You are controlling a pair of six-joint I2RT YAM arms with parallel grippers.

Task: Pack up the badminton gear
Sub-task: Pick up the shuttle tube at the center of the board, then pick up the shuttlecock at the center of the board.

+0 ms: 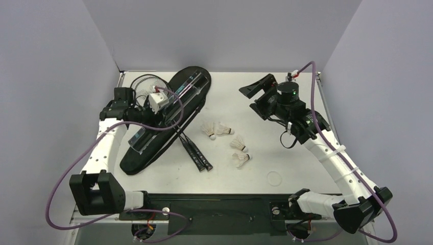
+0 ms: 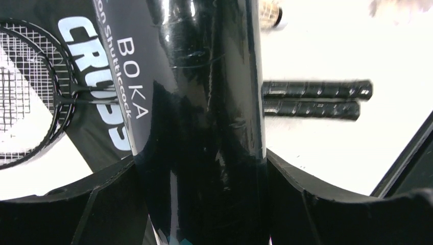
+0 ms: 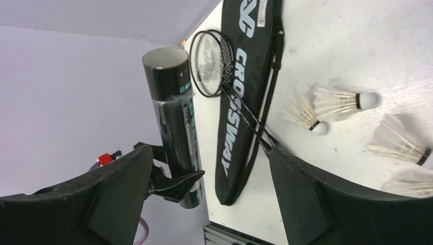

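The left gripper (image 2: 199, 178) clasps the tube (image 3: 173, 122) near its lower end, over the bag (image 1: 145, 158) at the table's left. The tube's open mouth is at its far end. The rackets (image 1: 193, 148) lie across the bag, handles toward mid-table. Four shuttlecocks (image 1: 223, 129) lie loose in the middle. At the far right the right gripper (image 3: 210, 153) hangs spread and empty. Loading the tube seems next: keep the mouth steady and facing right, pinch each shuttlecock lightly, feed it cork first, and spare the feathers.
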